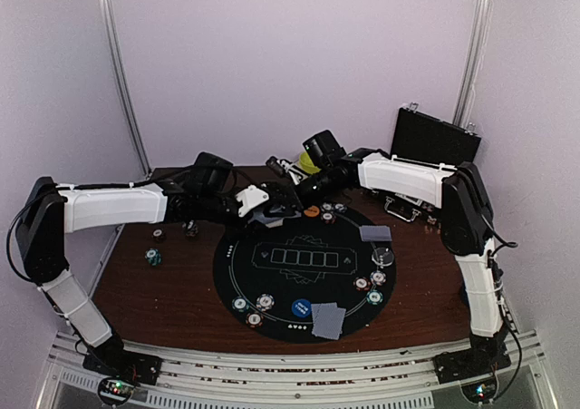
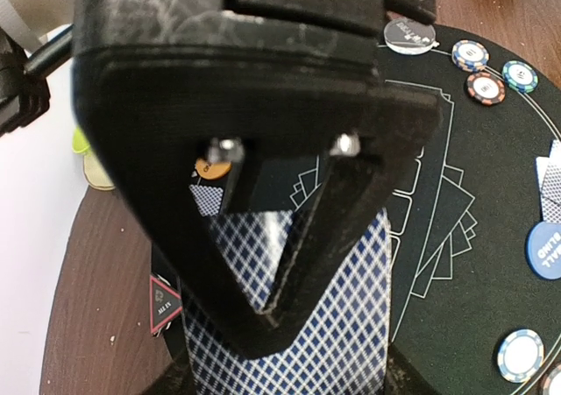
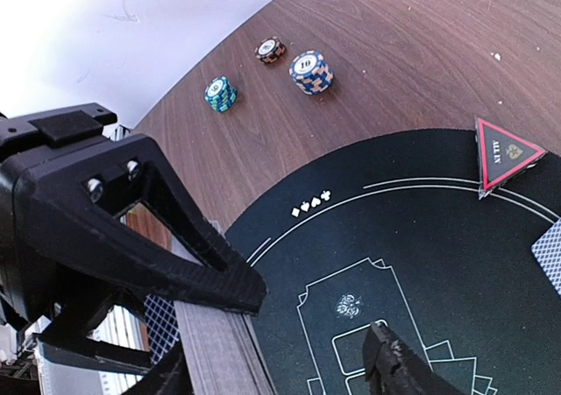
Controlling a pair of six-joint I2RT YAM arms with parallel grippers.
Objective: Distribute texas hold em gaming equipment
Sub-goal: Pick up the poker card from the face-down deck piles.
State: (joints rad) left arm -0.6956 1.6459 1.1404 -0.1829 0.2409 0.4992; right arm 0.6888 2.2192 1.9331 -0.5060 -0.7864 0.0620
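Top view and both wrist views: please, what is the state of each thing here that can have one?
left gripper: shut on the deck of cards.
right gripper: open, jaws apart at the deck.
case: open, lid upright.
two cards: face down on the mat.

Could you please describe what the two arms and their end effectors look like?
The left arm and right arm have white shell-covered links, black joints and thin black cables looping near the elbows. The left end effector and right end effector have matte black fingers shaped as open triangular frames, fastened with small silver screws.
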